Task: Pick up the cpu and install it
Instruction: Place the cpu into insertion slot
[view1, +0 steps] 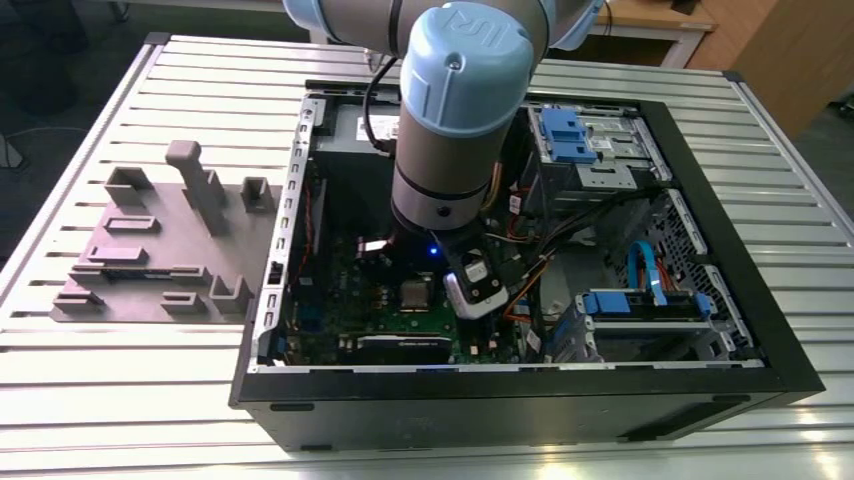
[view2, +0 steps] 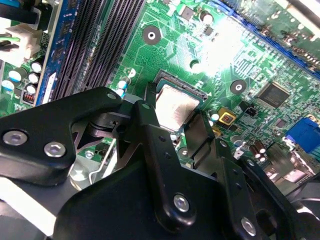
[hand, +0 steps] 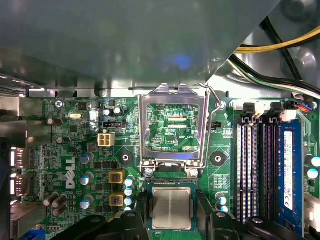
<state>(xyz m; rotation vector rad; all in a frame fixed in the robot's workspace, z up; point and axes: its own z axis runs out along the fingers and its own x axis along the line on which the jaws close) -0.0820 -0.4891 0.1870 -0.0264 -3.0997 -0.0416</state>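
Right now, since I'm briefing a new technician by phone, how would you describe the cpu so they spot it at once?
Inside the open black computer case, find the green motherboard. Beside the black memory slots, a metal load plate is flipped open; the cpu sits at the socket by its hinge. It is the only flat square with a plain silver-grey metal top.

This is a robotics lab or test workshop rather than a home or an office. An industrial arm (view1: 461, 110) with pale blue joints reaches into a desktop computer case (view1: 534, 410) that lies on its side with the panel off, on a worktop (view1: 134, 400) of ribbed aluminium profiles. At the exterior view's left sits a grey moulded fixture block (view1: 147, 250) with slots and posts. The bare green motherboard (hand: 75, 150), with the cpu (hand: 171, 209) in its open socket, suggests hardware assembly trials. Light wooden furniture (view1: 781, 50) stands behind.
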